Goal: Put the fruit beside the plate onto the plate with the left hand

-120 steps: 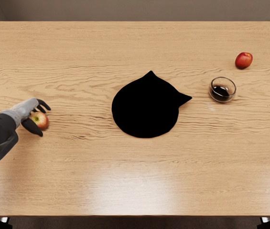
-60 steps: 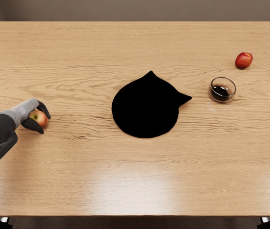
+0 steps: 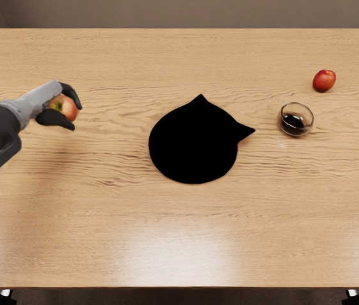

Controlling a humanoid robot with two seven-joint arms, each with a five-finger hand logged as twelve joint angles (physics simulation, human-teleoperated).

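Note:
My left hand [image 3: 63,105] is shut on a red-yellow apple [image 3: 66,107] and holds it raised above the table at the left. The black cat-head-shaped plate [image 3: 193,141] lies flat in the middle of the table, well to the right of the hand. The left arm comes in from the left edge. A second red apple [image 3: 323,80] sits at the far right. The right arm does not show.
A small glass bowl [image 3: 295,119] with dark contents stands to the right of the plate, between it and the second apple. The wooden table [image 3: 179,235] stretches across the whole view.
The left hand closed round the apple on the table, then lifted it; hand and apple now sit higher in the picture and slightly to the right.

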